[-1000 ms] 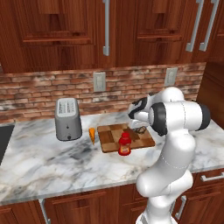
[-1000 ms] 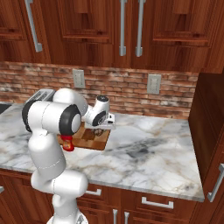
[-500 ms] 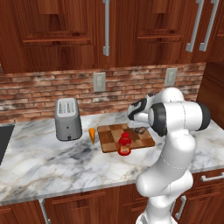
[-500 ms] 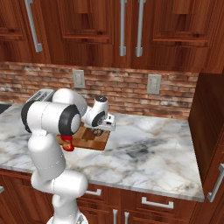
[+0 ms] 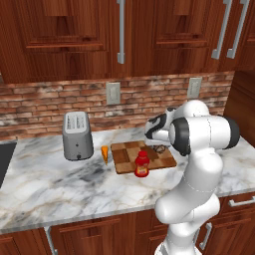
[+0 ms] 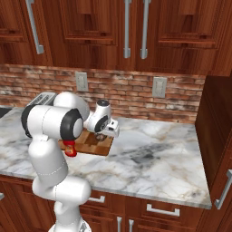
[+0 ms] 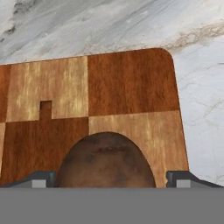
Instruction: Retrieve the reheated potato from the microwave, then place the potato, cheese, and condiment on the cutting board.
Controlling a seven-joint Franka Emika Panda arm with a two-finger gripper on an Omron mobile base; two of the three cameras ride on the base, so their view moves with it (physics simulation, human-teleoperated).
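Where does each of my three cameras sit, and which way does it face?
Left base view: behind the arm's left, facing the cutting board, toaster, cheese and condiment; arm at lower right.
Right base view: behind its right, same counter; arm at lower left.
Hand view: looks down the open gripper at the potato.
All share the board.

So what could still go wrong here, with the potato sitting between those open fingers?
The round brown potato lies between the open pincer tips, so lifting off crookedly might roll it across the checkered wooden board. The squat red bottle sits at the board's front edge; the arm swinging back could topple it.
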